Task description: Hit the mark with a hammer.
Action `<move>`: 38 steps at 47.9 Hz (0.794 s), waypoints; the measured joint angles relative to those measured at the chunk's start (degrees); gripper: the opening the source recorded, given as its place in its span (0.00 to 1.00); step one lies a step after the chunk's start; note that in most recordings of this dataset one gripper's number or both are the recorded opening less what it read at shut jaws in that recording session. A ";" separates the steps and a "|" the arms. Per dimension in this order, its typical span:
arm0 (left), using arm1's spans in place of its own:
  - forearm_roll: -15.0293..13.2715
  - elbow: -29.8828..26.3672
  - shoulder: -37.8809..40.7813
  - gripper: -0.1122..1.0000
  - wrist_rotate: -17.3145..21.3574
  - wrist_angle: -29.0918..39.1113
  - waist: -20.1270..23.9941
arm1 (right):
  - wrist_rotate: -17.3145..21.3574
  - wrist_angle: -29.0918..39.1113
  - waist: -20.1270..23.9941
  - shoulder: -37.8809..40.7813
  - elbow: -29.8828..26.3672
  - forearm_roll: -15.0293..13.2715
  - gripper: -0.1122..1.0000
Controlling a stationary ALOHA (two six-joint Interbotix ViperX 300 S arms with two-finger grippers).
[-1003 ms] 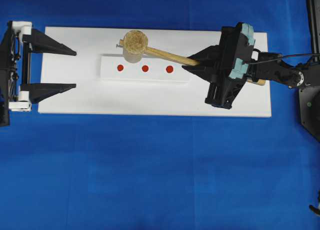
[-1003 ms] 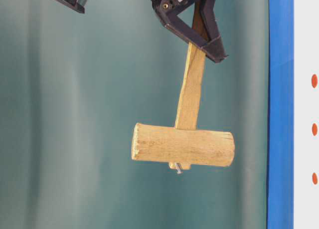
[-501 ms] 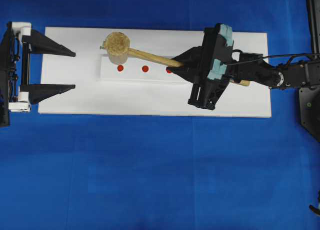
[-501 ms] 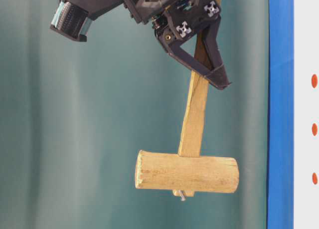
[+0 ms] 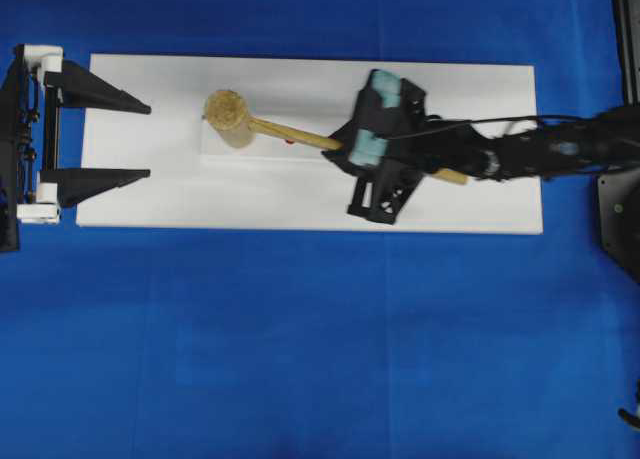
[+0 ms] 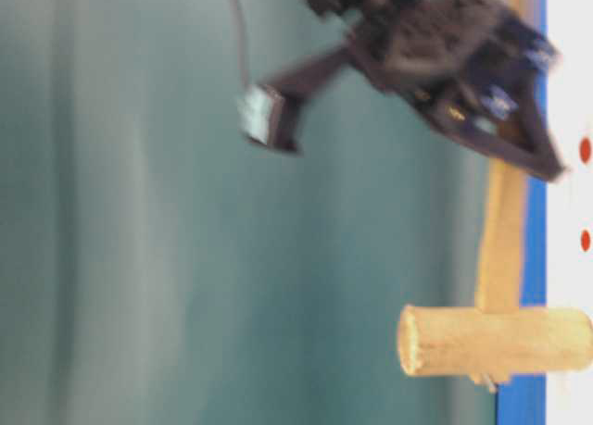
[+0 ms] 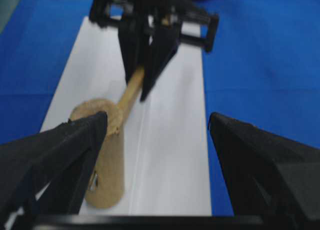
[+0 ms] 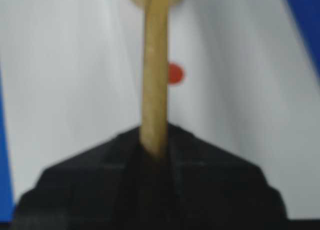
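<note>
No readable text, labels, brands or numbers in any view.
Only signs: plain red dot marks (image 8: 174,73) on the white board (image 5: 480,194), near its middle; two more show at the board's edge in the table-level view.

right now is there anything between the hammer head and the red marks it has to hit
Nothing visible stands between them. The right gripper is shut on the hammer handle, and the head is down at the white block. Only one red mark shows clearly, beside the handle.
</note>
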 measured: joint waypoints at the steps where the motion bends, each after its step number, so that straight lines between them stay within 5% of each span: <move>1: 0.00 0.00 0.00 0.82 0.00 0.00 0.00 | 0.00 0.62 -0.18 0.35 -0.18 0.00 0.12; 16: 0.00 0.00 0.00 0.82 0.00 0.00 0.00 | -0.18 -0.35 -0.44 -1.05 0.26 0.00 0.12; 38: 0.00 0.00 0.00 0.82 0.00 0.00 0.00 | -0.44 -3.78 0.79 -18.90 7.56 0.09 0.12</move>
